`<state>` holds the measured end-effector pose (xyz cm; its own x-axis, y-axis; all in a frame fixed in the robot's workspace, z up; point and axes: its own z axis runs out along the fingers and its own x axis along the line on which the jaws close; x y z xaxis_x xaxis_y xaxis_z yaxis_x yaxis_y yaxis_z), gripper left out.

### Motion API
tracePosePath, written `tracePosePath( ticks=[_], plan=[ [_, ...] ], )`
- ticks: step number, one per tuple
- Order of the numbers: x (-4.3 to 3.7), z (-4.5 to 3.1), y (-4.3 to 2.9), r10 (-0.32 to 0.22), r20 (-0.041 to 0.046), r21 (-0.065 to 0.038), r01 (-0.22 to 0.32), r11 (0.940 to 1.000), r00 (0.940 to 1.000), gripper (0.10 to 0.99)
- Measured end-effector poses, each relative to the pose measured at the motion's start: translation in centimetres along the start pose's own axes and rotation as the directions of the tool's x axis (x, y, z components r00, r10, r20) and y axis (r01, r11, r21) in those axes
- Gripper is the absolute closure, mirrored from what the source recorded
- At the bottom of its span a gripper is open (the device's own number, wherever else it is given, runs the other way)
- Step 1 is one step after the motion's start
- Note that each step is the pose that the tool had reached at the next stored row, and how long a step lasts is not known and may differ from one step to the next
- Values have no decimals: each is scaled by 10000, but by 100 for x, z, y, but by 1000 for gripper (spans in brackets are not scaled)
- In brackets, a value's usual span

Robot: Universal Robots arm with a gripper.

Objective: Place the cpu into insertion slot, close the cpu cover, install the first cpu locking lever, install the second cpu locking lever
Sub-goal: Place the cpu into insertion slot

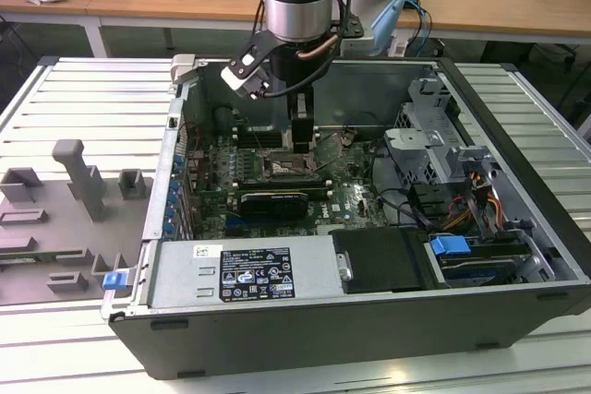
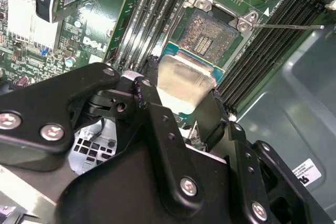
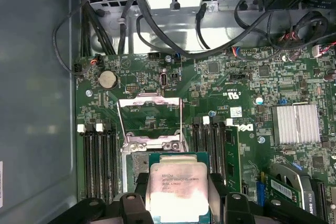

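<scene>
In the exterior view: memory slots (image 1: 242, 165) behind and in front of the socket (image 1: 282, 171), with our gripper (image 1: 303, 140) hanging right over it. In both wrist views it's pinching the cpu (image 3: 176, 186) by two opposite edges, and we'd say the chip is just above the bare socket, not seated yet. The cover (image 3: 152, 141) stands flipped open just past the socket, and a thin lever (image 2: 286, 26) juts out from one socket corner. Our worries: if the cpu goes down shifted or off-square, a corner could land on the pins and bend them. It could also slip in that edge-only grip and clip the cover.
</scene>
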<state>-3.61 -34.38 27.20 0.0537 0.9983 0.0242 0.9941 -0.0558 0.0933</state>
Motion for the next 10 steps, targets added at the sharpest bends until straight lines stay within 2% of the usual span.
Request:
tracePosePath(
  ticks=[10],
  plan=[
    [-2, 74, -18, 0, -1, 0, 0, 10000, 10000, 557]
  ],
)
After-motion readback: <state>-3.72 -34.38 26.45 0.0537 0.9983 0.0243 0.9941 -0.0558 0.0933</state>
